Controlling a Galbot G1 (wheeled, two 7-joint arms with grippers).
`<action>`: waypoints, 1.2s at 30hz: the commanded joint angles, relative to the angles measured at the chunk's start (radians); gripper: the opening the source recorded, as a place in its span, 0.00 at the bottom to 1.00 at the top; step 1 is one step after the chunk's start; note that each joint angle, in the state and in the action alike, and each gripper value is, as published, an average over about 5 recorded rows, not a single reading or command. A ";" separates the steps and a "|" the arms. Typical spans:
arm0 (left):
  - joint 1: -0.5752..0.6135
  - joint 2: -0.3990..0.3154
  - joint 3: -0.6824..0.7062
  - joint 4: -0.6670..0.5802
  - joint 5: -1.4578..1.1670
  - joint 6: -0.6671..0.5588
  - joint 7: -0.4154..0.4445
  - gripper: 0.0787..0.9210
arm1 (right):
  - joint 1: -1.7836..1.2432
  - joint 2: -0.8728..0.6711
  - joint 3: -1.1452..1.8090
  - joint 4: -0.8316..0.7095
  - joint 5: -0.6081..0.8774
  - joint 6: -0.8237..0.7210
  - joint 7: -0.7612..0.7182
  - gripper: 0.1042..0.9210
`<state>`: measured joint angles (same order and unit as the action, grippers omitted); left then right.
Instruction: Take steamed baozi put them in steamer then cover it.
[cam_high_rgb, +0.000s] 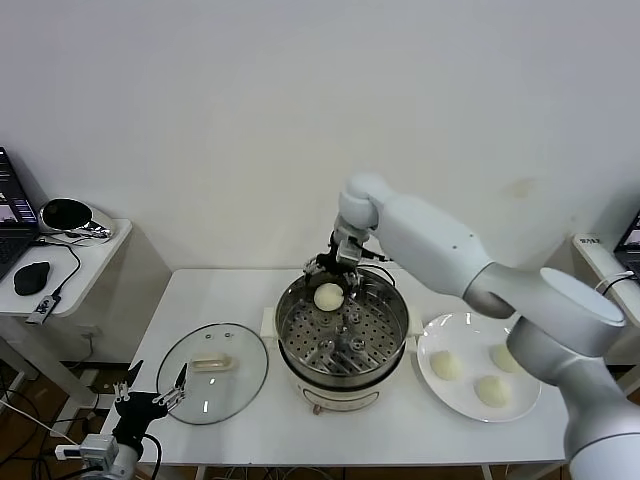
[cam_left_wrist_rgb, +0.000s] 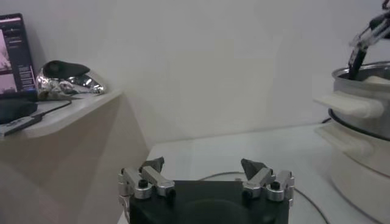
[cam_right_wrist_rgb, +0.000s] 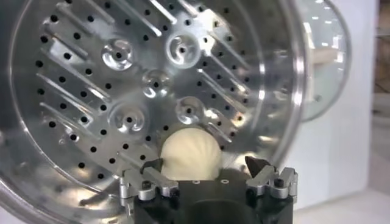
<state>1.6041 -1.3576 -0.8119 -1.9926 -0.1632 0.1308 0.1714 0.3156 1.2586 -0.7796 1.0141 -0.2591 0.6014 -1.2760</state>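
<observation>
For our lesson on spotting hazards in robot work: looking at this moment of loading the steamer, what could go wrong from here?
1. The right tool stands open right around the baozi on the tray; lifting away carelessly could nudge it.
2. That tool sits inside the steamer near its rim, so a sideways exit might hit the wall.
3. Three buns remain on the plate, and the cover lies on the table; covering now would be premature.

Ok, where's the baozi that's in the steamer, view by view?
Head: baozi on the tray's far side, under the open right gripper.
Left wrist: top just showing over the steamer rim, at the right edge.
Right wrist: baozi between the gripper's fingertips.
Shared landmark: the steamer.
</observation>
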 joint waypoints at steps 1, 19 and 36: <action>0.003 0.000 -0.003 -0.006 -0.015 0.007 0.003 0.88 | 0.075 -0.124 -0.014 0.143 0.200 -0.267 -0.033 0.88; 0.002 0.034 0.025 -0.030 -0.023 0.022 0.014 0.88 | 0.131 -0.769 -0.068 0.571 0.437 -1.146 -0.102 0.88; 0.035 0.011 0.027 -0.066 0.003 0.031 0.018 0.88 | -0.404 -0.822 0.255 0.616 0.182 -1.077 -0.001 0.88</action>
<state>1.6374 -1.3452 -0.7853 -2.0546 -0.1635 0.1614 0.1887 0.0794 0.4910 -0.6184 1.5904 -0.0283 -0.4419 -1.3124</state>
